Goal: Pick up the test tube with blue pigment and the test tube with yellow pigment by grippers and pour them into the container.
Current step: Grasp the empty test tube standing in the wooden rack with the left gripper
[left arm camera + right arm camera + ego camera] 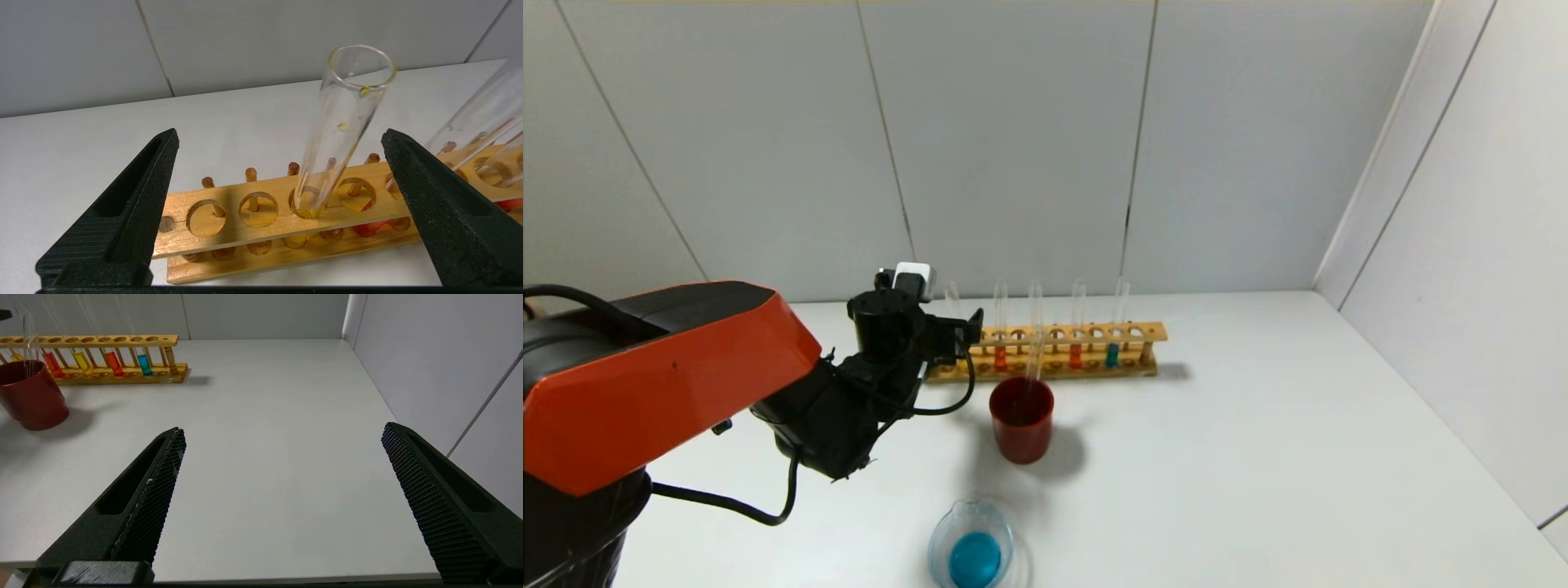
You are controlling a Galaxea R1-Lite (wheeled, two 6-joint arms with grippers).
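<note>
1. Against the far wall, a long wooden rack holds slender glass tubes, among them the test tube with blue pigment near its right end.
2. At the rack's left end, the left gripper has its jaws wide apart around the test tube with yellow pigment, touching nothing.
3. Nearer, a dark red opaque cup stands before the rack; nearest, the low clear glass container holds blue liquid.
4. Rightward, the right gripper hangs open and empty over the white table.

The left gripper stands open at the wooden rack's left end, a yellow-pigment tube between its jaws. Neighbouring tubes crowd rightward. Red cup blocks the rack front; table right of it is clear.
</note>
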